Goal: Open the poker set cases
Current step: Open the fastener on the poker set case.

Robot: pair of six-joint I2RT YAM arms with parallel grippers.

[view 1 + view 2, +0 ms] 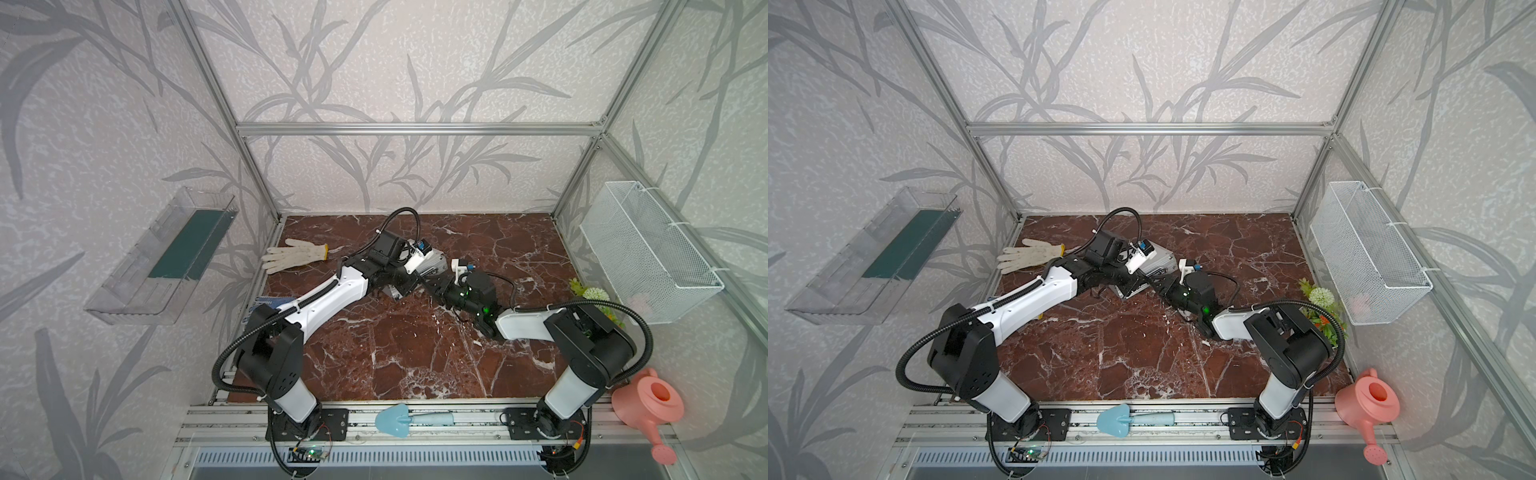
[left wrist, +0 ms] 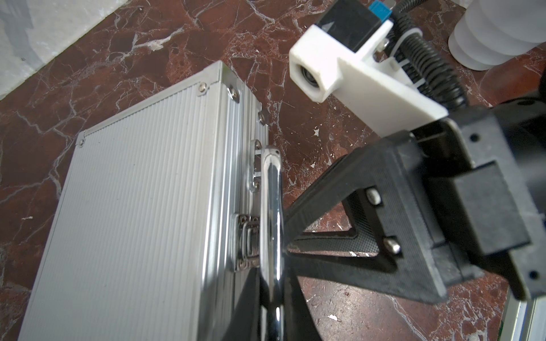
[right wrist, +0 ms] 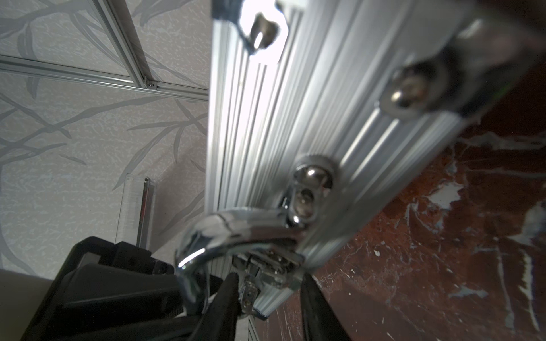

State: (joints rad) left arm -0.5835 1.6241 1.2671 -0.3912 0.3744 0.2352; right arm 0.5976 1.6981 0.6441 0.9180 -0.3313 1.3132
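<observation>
Directly beneath the left pincer [image 2: 271, 295], the silver poker case [image 2: 141, 206] is lying on the red marble table [image 1: 415, 353], its lid sitting shut against the body. I am reading that pincer as pressed together on the chrome handle [image 2: 271, 206], whose bar is running straight in between its two black fingers. The right pincer [image 3: 269, 277] is coming at the same edge from the opposite side and standing part spread, one finger on either side of the latch [image 3: 274, 265] just beside the handle's end. I cannot tell whether its pads are touching the metal. In the left wrist view its fingers are tapering toward the handle bar, right in front of the latch. In both top views the two wrists are meeting over the case, hiding most of it, so only ribbed silver strips are showing beside the left wrist. A white work glove [image 1: 295, 255] is lying well off to the left pincer's outer side. Far out on the right pincer's outer side, a bunch of artificial flowers [image 1: 594, 295] is sitting near a white wire basket [image 1: 648, 253] hanging on the wall. Well behind both pincers, between the arm bases, a blue trowel [image 1: 411, 419] is resting on the rail. A pink watering can [image 1: 648, 401] is standing just beyond the right arm's base.
</observation>
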